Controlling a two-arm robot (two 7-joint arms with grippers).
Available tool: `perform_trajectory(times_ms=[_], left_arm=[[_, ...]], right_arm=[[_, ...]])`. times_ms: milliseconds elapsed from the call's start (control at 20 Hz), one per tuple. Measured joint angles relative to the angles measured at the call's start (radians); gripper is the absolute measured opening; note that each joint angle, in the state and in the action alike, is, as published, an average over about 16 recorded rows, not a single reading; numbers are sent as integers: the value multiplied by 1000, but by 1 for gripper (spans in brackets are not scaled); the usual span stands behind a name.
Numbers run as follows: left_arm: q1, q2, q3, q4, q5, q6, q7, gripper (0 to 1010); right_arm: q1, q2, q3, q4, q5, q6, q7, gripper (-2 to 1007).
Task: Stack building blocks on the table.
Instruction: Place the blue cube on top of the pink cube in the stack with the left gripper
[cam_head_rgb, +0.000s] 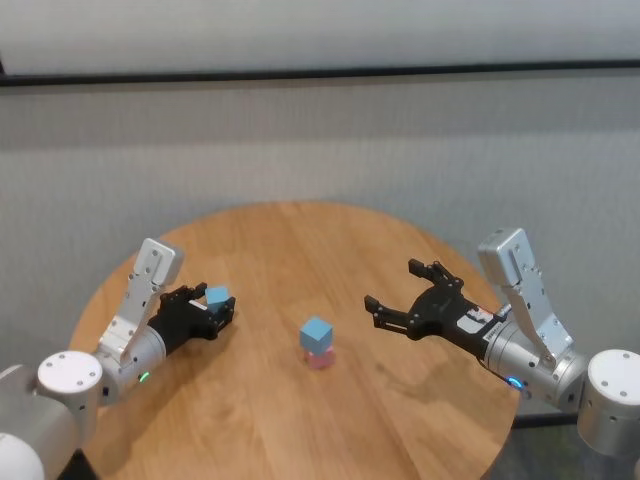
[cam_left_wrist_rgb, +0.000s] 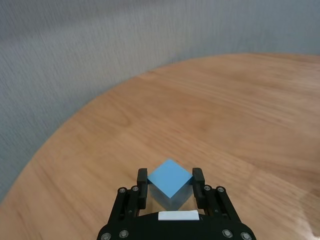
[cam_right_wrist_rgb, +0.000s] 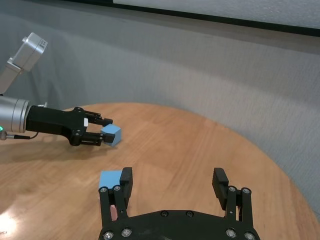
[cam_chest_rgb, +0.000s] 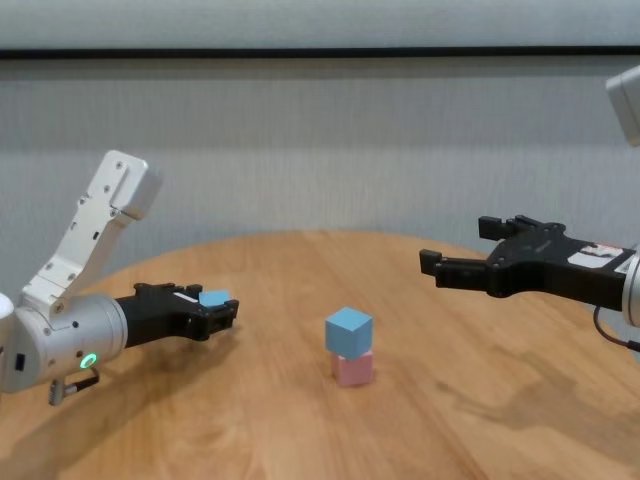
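Note:
My left gripper (cam_head_rgb: 222, 306) is shut on a light blue block (cam_head_rgb: 217, 296) and holds it just above the left part of the round wooden table (cam_head_rgb: 300, 235). The left wrist view shows this block (cam_left_wrist_rgb: 170, 182) clamped corner-forward between the fingers (cam_left_wrist_rgb: 142, 176). A second light blue block (cam_head_rgb: 316, 333) sits on the pale pink block (cam_head_rgb: 320, 359) at the table's middle; the chest view shows the blue one (cam_chest_rgb: 348, 330) slightly rotated on the pink one (cam_chest_rgb: 352, 367). My right gripper (cam_head_rgb: 392, 293) is open and empty, hovering to the right of the stack.
A grey textured wall runs behind the table. The table's curved edge (cam_left_wrist_rgb: 65, 130) lies close to the left of my left gripper. Bare wood lies between the left gripper and the stack.

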Motion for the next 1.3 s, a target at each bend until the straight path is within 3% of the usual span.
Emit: perform_trajectory(times_ms=[350,750,1050,1300], left_arm=[[91,36,-9,-190,-4,70,0,558],[233,104,-17,-511,-21,181,-26,558],[319,155,-5,-725,-35,251,-57,558],[364,187,16,-842,-42,288,-81,558]], right_arm=[[0,0,0,0,0,0,0,1005],[0,0,0,0,0,0,0,1005],[0,0,0,0,0,0,0,1005],[0,0,0,0,0,0,0,1005]])
